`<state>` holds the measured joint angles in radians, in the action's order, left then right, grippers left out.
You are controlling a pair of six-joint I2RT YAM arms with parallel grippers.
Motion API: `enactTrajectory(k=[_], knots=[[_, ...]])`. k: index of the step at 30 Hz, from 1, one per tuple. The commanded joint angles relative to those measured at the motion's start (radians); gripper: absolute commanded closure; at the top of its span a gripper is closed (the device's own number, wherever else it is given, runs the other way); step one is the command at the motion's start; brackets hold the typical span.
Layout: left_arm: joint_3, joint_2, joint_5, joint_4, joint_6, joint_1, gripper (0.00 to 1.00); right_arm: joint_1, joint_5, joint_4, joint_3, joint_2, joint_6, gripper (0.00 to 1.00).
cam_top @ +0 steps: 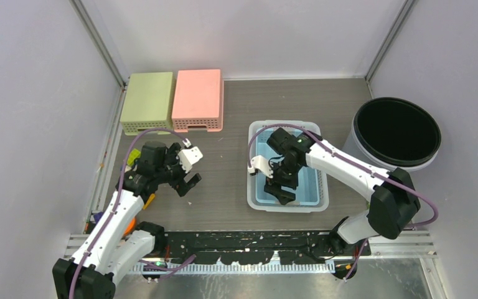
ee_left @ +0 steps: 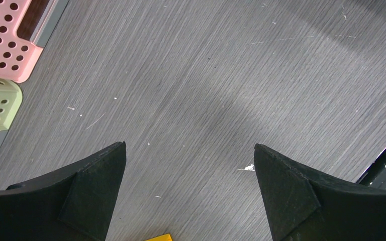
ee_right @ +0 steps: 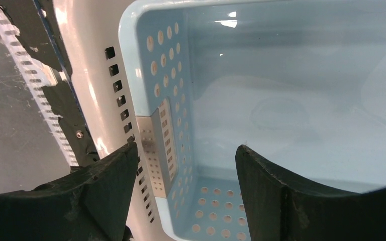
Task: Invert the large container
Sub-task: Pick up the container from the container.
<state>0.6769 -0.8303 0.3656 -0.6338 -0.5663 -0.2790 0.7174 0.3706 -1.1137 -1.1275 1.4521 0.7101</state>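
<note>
The large container (cam_top: pixel 253 163) is a white slotted basket standing upright right of centre, with a light blue perforated basket (cam_top: pixel 312 184) nested inside it. My right gripper (cam_top: pixel 281 190) is open over its near end. In the right wrist view the right gripper (ee_right: pixel 186 148) straddles the blue basket's near wall: one finger is at the white container's inner edge, the other inside the blue basket (ee_right: pixel 281 100). I see no contact with either wall. My left gripper (cam_top: pixel 190 169) hangs open over bare table to the left; between the jaws of the left gripper (ee_left: pixel 190 146) only the tabletop shows.
A green basket (cam_top: pixel 147 102) and a pink basket (cam_top: pixel 198 99) lie upside down at the back left. A black-rimmed white bucket (cam_top: pixel 397 132) stands at the right. Small yellow and orange items (cam_top: pixel 131 221) lie by the left arm. Walls enclose the table.
</note>
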Motion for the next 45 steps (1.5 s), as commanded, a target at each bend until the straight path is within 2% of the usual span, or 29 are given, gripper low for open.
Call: enactTrajectory(k=[1,9,15,25,27,30,32,40,45], knots=[[-0.003,0.005,-0.001,0.032,-0.015,0.008,0.00,0.013,-0.015,0.033,0.014,0.014,0.012,0.25],[-0.001,0.000,0.007,0.032,-0.017,0.008,0.00,0.060,-0.084,0.096,0.069,-0.004,-0.022,0.27],[-0.004,0.010,0.008,0.031,-0.017,0.008,0.00,0.075,-0.153,0.157,0.121,-0.058,-0.031,0.41],[0.000,0.012,0.008,0.029,-0.015,0.008,0.00,0.133,-0.260,0.152,0.178,-0.094,0.004,0.42],[0.000,0.013,0.008,0.029,-0.016,0.007,0.00,0.135,-0.268,0.151,0.172,-0.093,-0.002,0.50],[0.000,0.012,0.008,0.029,-0.015,0.008,0.00,0.136,-0.260,0.116,0.135,-0.085,-0.014,0.73],[0.000,0.010,0.008,0.029,-0.015,0.008,0.00,0.136,-0.241,0.069,0.089,-0.081,-0.022,0.82],[0.000,0.013,0.005,0.029,-0.014,0.008,0.00,0.136,-0.083,-0.042,-0.061,-0.116,-0.019,0.94],[0.001,0.010,0.001,0.029,-0.014,0.009,0.00,0.136,0.046,-0.108,-0.172,-0.070,-0.018,0.96]])
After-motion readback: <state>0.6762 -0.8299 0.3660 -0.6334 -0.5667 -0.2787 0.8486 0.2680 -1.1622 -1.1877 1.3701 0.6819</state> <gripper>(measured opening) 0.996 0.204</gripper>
